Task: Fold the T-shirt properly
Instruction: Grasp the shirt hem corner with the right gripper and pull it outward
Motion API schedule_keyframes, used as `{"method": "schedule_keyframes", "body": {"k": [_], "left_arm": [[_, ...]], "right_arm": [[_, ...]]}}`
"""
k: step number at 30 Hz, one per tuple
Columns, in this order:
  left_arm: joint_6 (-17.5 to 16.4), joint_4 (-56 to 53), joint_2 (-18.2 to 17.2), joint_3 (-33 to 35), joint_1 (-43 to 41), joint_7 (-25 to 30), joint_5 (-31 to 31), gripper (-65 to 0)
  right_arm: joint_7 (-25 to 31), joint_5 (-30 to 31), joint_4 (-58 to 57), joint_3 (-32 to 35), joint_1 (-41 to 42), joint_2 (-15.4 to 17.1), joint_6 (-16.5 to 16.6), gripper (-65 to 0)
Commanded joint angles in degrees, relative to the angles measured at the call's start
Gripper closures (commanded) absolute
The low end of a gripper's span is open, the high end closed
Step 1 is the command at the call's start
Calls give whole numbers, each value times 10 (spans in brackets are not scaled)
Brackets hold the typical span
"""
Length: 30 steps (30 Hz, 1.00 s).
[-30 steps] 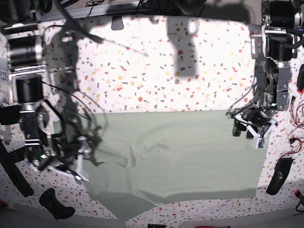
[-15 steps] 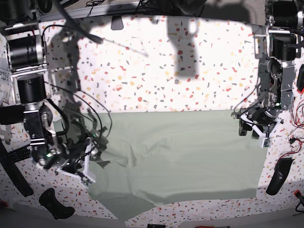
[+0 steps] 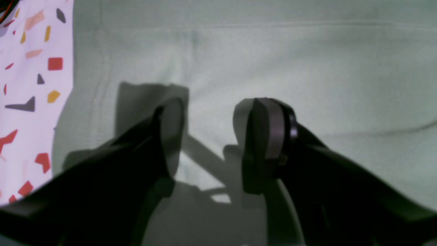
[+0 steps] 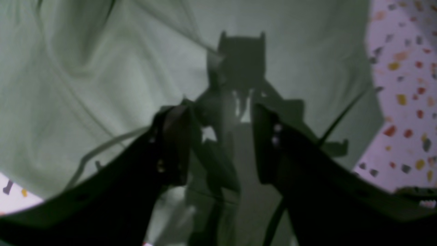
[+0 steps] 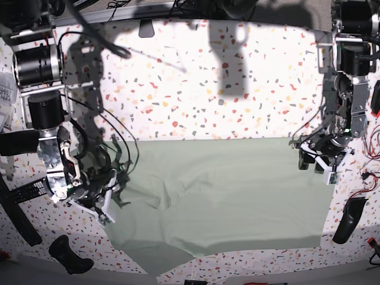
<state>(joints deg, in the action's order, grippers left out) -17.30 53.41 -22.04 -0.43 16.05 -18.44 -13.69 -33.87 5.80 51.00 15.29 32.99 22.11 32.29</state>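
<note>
The pale sage-green T-shirt (image 5: 237,196) lies spread flat on the speckled table (image 5: 208,89), with creases near its left side. My left gripper (image 5: 316,165) hovers over the shirt's right edge. In the left wrist view it (image 3: 211,136) is open and empty above smooth fabric (image 3: 307,68) near a hem, with table (image 3: 30,85) at the left. My right gripper (image 5: 105,203) sits at the shirt's left edge. In the right wrist view it (image 4: 220,147) is open and empty above wrinkled fabric (image 4: 85,68).
A black handle-like object (image 5: 68,255) lies at the front left and another (image 5: 350,219) at the right edge. Loose cables (image 5: 113,160) hang around the right arm. Arm bases and motors stand at both back corners.
My right gripper has moved slightly down at the shirt's left edge. My left gripper shifted a little a second ago and has held still since. The shirt has not moved.
</note>
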Motion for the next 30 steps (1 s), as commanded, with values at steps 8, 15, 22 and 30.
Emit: {"method": "schedule_keyframes", "body": {"k": [8,15,22,30], "left_arm": [[0,7,-7,-3,10,0,-3,-294],[0,7,-7,-3,10,0,-3,-294],[0,7,-7,-3,11,0,-3,-295],[0,7,-7,-3,10,0,-3,-294]], "right_arm": [[2,2,8,-3,18,-9,-11,-190],[2,-14,8,-3,23,-9,-15,0],[-1,-38,8,-3,70,-9,-15,0],[-2,-55,8,-3,112,-12,-3,0]]}}
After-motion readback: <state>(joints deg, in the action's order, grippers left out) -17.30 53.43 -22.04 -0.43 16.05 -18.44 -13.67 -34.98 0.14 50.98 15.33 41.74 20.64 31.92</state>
